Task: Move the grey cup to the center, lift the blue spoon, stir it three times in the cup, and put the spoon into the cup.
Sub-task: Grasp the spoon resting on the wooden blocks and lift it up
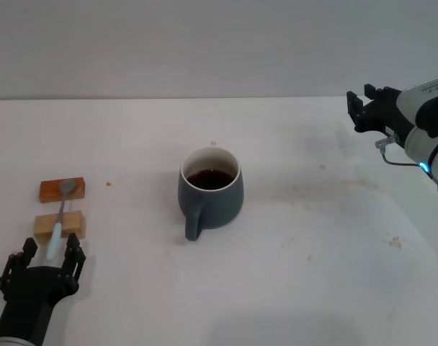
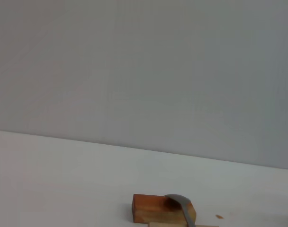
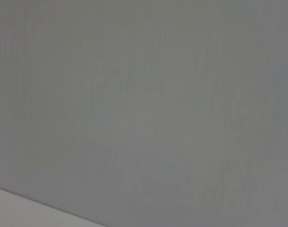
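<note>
The grey cup (image 1: 210,189) stands near the middle of the white table, with dark liquid inside and its handle towards me. The blue spoon (image 1: 60,220) lies across two small wooden blocks at the left, its metal bowl on the far block. Its bowl also shows in the left wrist view (image 2: 180,204). My left gripper (image 1: 50,254) is low at the near left, open, with its fingers on either side of the end of the spoon's pale handle. My right gripper (image 1: 361,105) is raised at the far right, open and empty.
The far orange-brown block (image 1: 62,190) and the near pale block (image 1: 60,224) hold the spoon off the table; the far block also shows in the left wrist view (image 2: 151,208). A grey wall stands behind the table. Small stains mark the tabletop (image 1: 393,241) at the right.
</note>
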`<control>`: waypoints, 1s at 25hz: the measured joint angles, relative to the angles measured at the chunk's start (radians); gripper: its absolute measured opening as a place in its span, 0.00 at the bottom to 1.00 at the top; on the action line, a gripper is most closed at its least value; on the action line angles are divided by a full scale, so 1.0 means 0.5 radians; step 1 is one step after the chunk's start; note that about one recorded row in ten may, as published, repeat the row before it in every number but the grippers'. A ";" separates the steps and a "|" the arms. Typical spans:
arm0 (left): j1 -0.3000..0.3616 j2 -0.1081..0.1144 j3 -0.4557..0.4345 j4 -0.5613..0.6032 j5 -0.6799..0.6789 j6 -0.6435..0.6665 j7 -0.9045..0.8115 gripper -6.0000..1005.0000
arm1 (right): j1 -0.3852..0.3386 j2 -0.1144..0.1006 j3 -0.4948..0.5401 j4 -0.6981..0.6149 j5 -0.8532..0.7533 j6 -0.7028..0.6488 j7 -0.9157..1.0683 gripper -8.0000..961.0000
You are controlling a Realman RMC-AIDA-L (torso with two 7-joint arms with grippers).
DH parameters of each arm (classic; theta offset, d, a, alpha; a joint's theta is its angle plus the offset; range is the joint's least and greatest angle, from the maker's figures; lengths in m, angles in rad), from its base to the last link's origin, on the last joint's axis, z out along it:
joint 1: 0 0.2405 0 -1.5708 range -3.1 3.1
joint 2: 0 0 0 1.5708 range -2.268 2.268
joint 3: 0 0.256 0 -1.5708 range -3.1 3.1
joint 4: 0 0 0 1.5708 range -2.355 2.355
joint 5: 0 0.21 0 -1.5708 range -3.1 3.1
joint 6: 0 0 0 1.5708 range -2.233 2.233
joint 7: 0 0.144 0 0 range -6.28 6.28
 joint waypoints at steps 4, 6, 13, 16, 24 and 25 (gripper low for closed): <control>0.003 0.000 0.001 -0.002 0.000 0.000 -0.003 0.67 | 0.003 -0.001 0.000 0.000 0.000 0.000 -0.001 0.32; 0.006 0.000 0.005 -0.003 0.000 0.000 -0.003 0.67 | 0.004 -0.001 0.000 0.000 0.000 0.000 -0.003 0.32; 0.012 0.000 0.043 -0.006 -0.024 0.006 -0.003 0.67 | 0.006 -0.004 0.000 0.000 -0.002 0.000 -0.003 0.32; 0.017 0.000 0.059 -0.008 -0.027 0.020 -0.003 0.67 | 0.009 -0.004 0.000 -0.002 -0.003 0.000 -0.003 0.32; 0.021 0.000 0.077 -0.012 -0.030 0.020 -0.001 0.61 | 0.006 -0.003 0.002 0.004 -0.004 0.016 -0.045 0.32; 0.021 0.000 0.079 -0.012 -0.030 0.020 0.000 0.60 | 0.004 -0.003 0.002 0.004 -0.004 0.018 -0.046 0.32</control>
